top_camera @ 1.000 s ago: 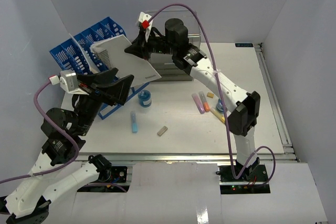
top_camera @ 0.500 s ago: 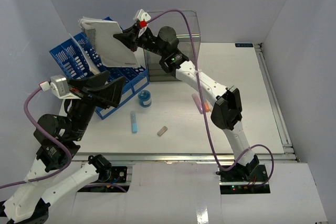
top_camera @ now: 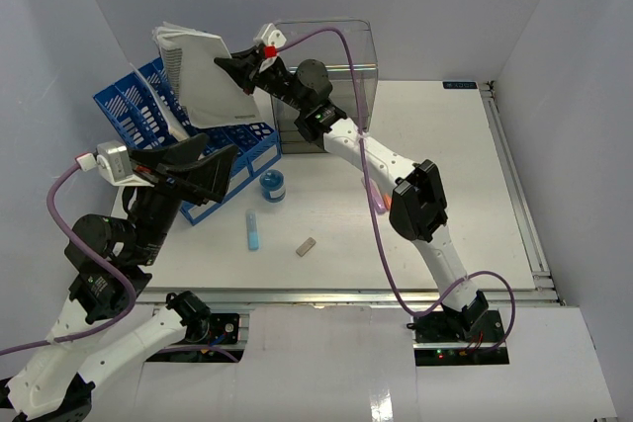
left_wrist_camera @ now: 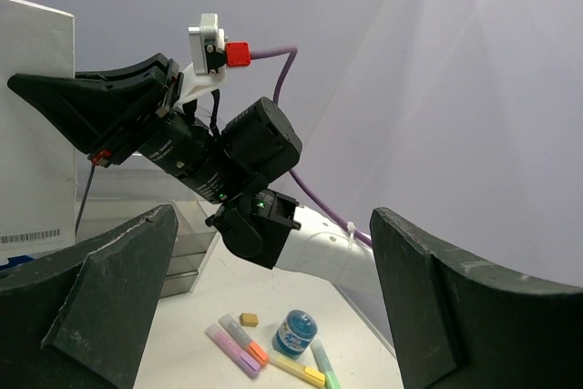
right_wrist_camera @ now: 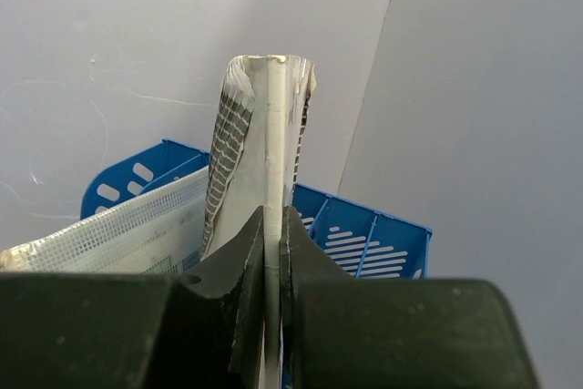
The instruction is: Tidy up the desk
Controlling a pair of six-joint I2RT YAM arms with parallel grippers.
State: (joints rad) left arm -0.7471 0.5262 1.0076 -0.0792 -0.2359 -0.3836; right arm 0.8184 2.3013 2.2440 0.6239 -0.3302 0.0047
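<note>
Gripping the white booklet (top_camera: 196, 74), the right claw (top_camera: 235, 71) has swung it upright over the blue rack (top_camera: 134, 101) at the far-left corner of the counter (top_camera: 465, 175), I think ready for filing; the left claw (top_camera: 220, 167) hangs released.

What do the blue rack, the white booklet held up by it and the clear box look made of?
The blue rack looks like moulded plastic, slightly glossy, with slotted dividers. The white booklet is paper, matte: stacked page edges and a barcode show. The clear box is probably transparent plastic, smooth; the wall shows through it.
</note>
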